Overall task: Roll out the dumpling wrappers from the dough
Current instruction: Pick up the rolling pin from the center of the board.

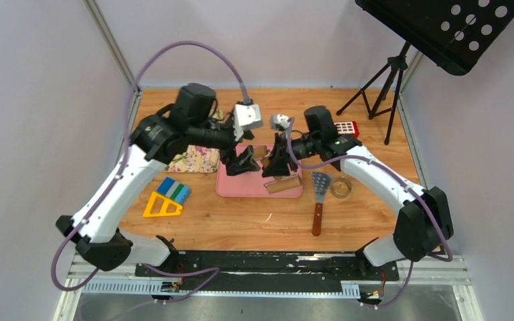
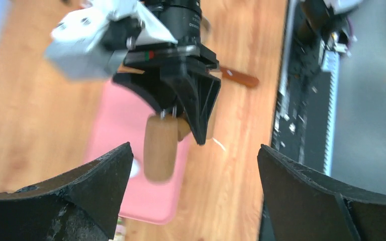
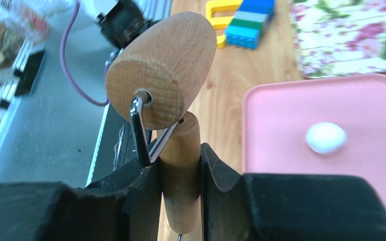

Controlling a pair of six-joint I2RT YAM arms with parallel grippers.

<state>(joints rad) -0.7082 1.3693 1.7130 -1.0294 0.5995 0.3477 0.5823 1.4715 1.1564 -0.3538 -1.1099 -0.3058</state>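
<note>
The right gripper (image 3: pixel 181 165) is clenching the roller (image 3: pixel 163 70) by its handle, the left gripper (image 2: pixel 193 150) is gaping free — next it probably needs handing over to the left gripper.

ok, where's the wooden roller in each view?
Top external: wooden roller at pink tray's near-right corner, under the right hand.
Left wrist: centre, hanging from right hand, over the tray.
Right wrist: centre-left, handle clamped in right hand.
Shared landmark: pink tray.

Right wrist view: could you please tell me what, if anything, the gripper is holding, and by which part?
The right gripper is shut on the wooden roller, clamping its handle just below the wire yoke; the barrel stands free.
</note>
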